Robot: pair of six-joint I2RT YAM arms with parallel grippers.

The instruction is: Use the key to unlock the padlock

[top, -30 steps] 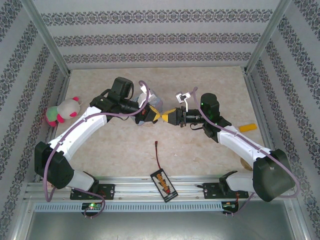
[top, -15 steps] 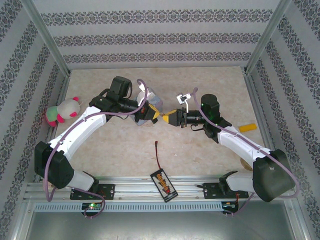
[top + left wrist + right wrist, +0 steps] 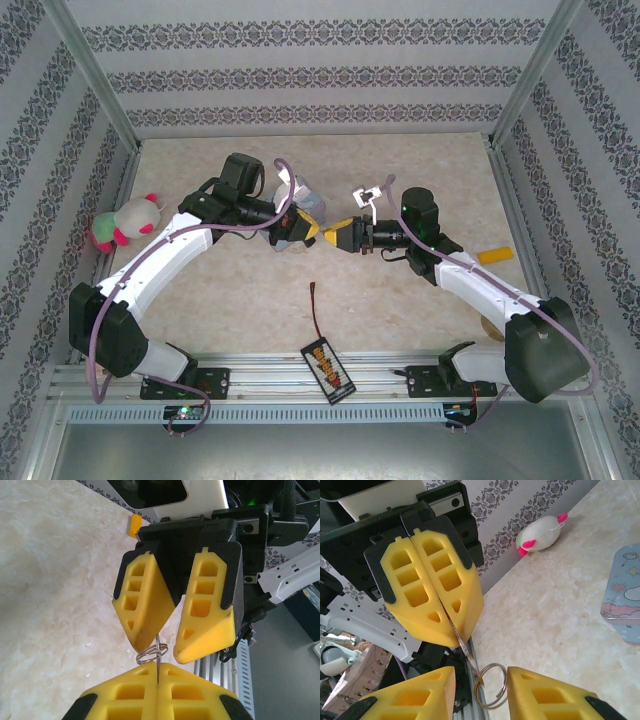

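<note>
Key transfer stage. Left gripper [image 3: 454, 639] is clamped on the key [image 3: 465, 652]. Right gripper [image 3: 167, 652] is spread, with 1 finger on either side of the key ring [image 3: 148, 653], just beyond the left fingertips. Judged progress: key secured; insertion and turning remain.

We see bright yellow on the left gripper [image 3: 454, 636] and right gripper [image 3: 165, 652], black behind. The key [image 3: 465, 652] is silvery, the tin [image 3: 626, 597] pale blue with pink cartoons, wallpaper [image 3: 300, 75] white with dark floral stripes, table [image 3: 560, 610] marbled beige.
</note>
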